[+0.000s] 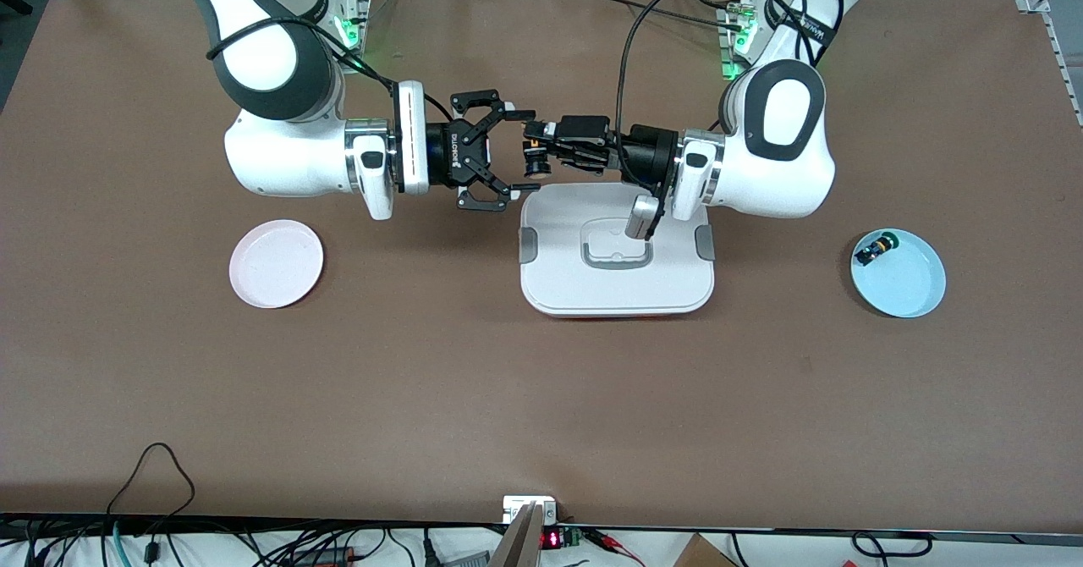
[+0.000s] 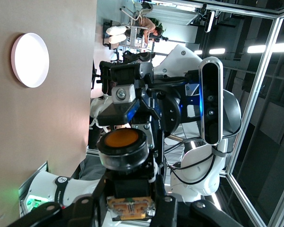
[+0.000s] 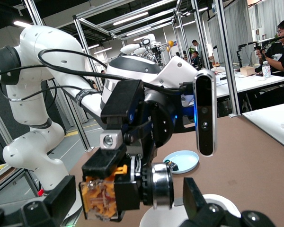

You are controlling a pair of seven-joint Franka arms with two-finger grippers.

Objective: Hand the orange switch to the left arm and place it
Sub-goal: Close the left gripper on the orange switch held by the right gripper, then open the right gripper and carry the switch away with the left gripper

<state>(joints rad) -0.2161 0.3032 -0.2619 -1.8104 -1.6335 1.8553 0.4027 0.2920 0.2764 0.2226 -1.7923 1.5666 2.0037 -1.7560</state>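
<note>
Nearest the front camera, mid-tabletop: large white rounded-rect plastic box [image 1: 618, 288] w/ grey side clips and grey recessed lid handle, lid on. Toward the right arm's end of the tabletop, about level w/ the box: round pale pink plate [image 1: 277, 263]. Toward the left arm's end: round light blue plate [image 1: 898, 272] carrying a small black switch w/ green and yellow bits [image 1: 873, 250] near its rim.

Above the box's edge nearest the arm bases, up in the air: the orange switch [image 1: 536, 156], a tiny black cylindrical push-button body w/ silver collar and an orange terminal block at one end. Right wrist view shows block, black body, then the metal ring [image 3: 132, 189]; left wrist view looks straight onto the round amber button face [image 2: 122, 146]. Long axis approx horizontal, slightly tilted in the front view; button face aims away from the arm bases.

Left end effector [image 1: 541, 145] is clamped tight on the orange switch at the block end. Right end effector [image 1: 514, 151] faces it, fingers spread wide either side of the switch, not pinching it.
</note>
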